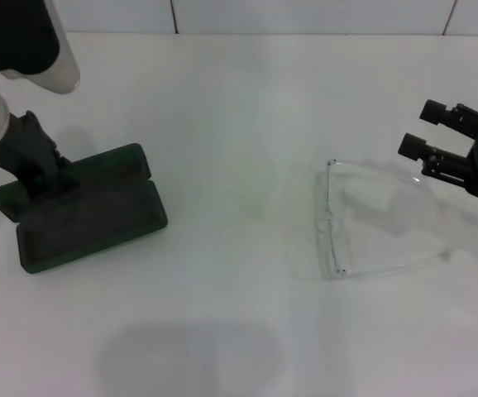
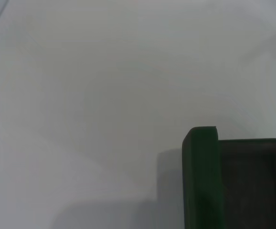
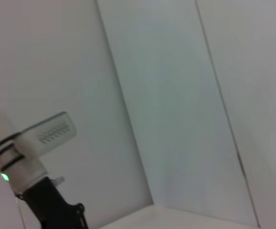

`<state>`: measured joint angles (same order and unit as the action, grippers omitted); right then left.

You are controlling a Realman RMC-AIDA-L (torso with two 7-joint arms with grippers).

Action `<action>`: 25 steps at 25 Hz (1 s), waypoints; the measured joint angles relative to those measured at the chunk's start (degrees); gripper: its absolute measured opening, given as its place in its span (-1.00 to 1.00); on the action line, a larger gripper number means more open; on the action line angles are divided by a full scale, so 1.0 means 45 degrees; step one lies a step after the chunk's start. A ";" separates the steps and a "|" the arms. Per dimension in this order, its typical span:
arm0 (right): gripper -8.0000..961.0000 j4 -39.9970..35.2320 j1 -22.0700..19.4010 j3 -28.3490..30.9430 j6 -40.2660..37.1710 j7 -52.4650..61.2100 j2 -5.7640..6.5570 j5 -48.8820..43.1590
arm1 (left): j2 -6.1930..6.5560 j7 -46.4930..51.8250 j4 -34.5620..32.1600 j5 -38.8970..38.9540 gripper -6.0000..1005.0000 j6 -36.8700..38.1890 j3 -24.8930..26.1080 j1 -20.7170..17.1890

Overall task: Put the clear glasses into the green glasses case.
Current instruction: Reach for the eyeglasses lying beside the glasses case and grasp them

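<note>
Right gripper (image 1: 418, 130): at the right edge of the head view, hanging over the white table (image 1: 239, 331), its two black fingers apart with nothing between them; it sits just beyond the far-right end of the glasses, apart from them.
Left gripper (image 1: 45, 178): at the left of the head view, black, lowered onto the back left part of the case; whether its fingers are apart or together cannot be told.
Clear glasses (image 1: 371, 223): right of centre in the head view, lying on the table with both thin arms unfolded, front frame facing the centre of the picture.
Green glasses case (image 1: 86, 211): left of centre in the head view, lying open, dark lining up; well apart from the glasses. In the left wrist view its green wall (image 2: 201, 176) fills the lower right corner.
Left arm in the right wrist view: white segment with a small green light (image 3: 5, 177), lower left corner.
</note>
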<state>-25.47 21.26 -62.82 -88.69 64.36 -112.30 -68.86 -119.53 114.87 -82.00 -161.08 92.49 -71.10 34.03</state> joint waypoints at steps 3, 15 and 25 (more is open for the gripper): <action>0.51 -0.0526 0.0290 -0.0043 0.0082 0.1120 0.0294 -0.0468 | -0.0001 -0.0013 -0.0666 0.0411 -0.57 0.0438 0.0001 -0.0048; 0.50 -0.8114 0.2588 -0.0102 -0.1127 1.0509 0.0321 -0.9106 | -0.0016 0.0050 -0.2886 0.0903 -0.60 0.1124 -0.0066 -0.0894; 0.43 -1.0867 0.6031 -0.0816 -0.3930 0.8714 0.0326 -1.4047 | -0.0039 0.0102 -0.2913 0.2021 -0.60 0.0975 0.0256 -0.1366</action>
<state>-74.37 48.40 -66.49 -106.38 103.57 -110.83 -132.07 -119.70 115.33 -95.11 -151.98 96.88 -69.95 27.89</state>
